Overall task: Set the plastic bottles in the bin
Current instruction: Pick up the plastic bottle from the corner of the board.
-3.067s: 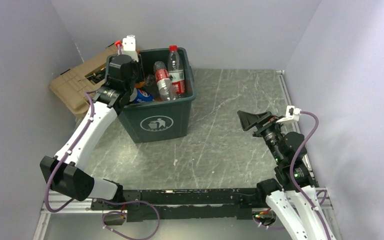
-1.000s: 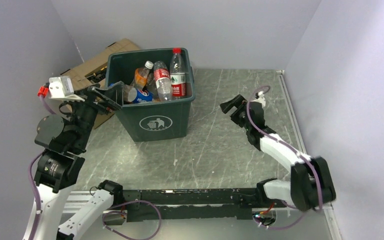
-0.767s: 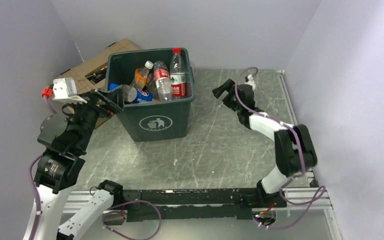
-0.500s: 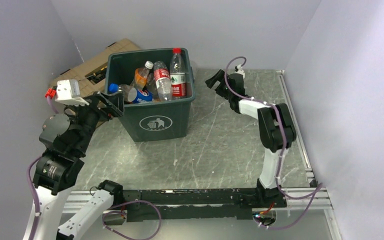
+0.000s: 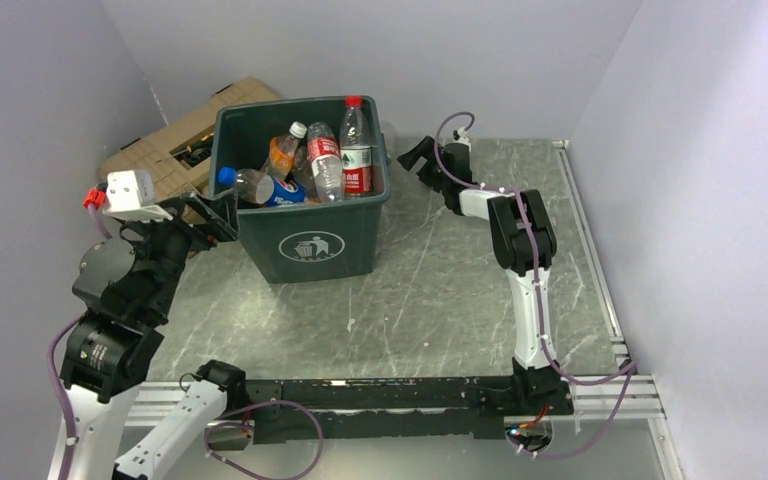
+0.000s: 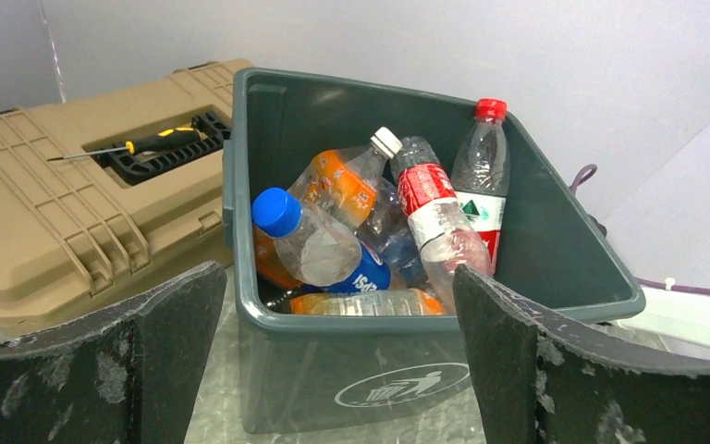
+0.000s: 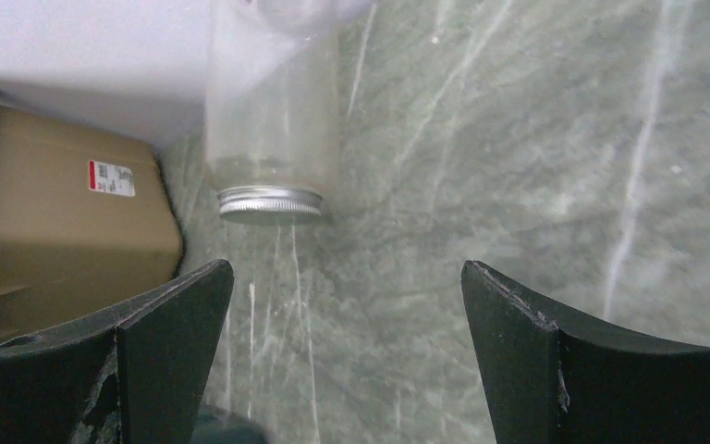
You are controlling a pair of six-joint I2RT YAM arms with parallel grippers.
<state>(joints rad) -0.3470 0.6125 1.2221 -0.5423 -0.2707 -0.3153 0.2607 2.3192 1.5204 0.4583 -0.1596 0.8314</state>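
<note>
Top external view: the bin [image 5: 310, 245], at 11 o'clock on the tabletop [image 5: 440, 290], is loaded with the plastic bottles [image 5: 325, 160], none seen loose. Left hand [image 5: 216, 207] at its 9 and right hand [image 5: 410, 157] at 2 are spread empty. Only a silver-lidded clear jar [image 7: 273, 120] is left, so it's probably nearly done.

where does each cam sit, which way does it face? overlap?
Top external: above, behind the bases, looking down at the table; both arms show.
Left wrist: beside the bin, facing bottles and tan case; own open fingers.
Right wrist: low over the table, facing a clear jar; own open fingers.
Shared: top and left wrist both show the bin.
</note>
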